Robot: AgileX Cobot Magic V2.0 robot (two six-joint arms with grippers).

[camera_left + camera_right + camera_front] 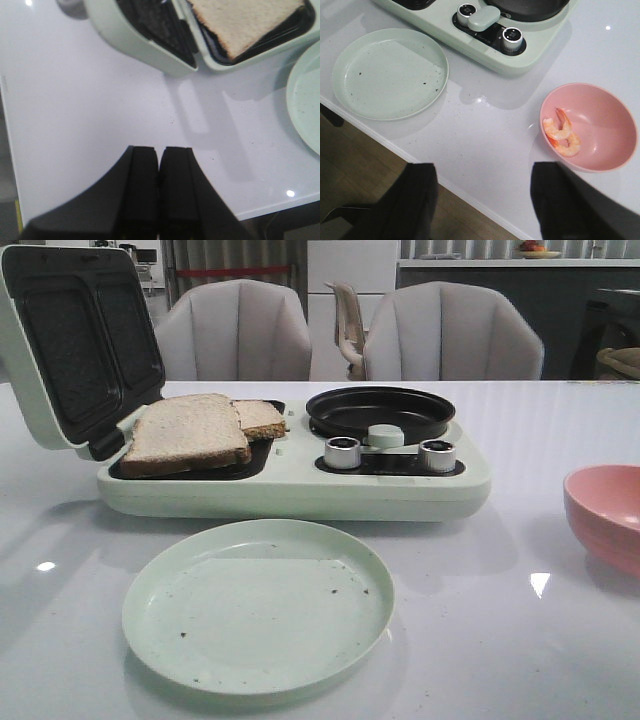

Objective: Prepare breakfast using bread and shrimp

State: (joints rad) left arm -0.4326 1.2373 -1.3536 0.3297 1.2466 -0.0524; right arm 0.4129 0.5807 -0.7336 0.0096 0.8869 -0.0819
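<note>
Two bread slices [192,430] lie overlapping on the open sandwich maker's dark lower plate [240,468]; the rear slice [262,417] peeks out behind. One slice shows in the left wrist view [245,20]. The shrimp [562,132] lies curled in the pink bowl [600,107], also seen at the front view's right edge [608,512]. My left gripper [160,155] is shut and empty over bare table left of the appliance. My right gripper [484,172] is open and empty above the table's front edge, near the bowl. Neither gripper shows in the front view.
A pale green plate [258,605] with crumbs sits in front of the appliance [390,72]. The appliance's lid [70,340] stands open at the left. A black pan [380,412] and two silver knobs [343,452] are on its right half. Chairs stand behind the table.
</note>
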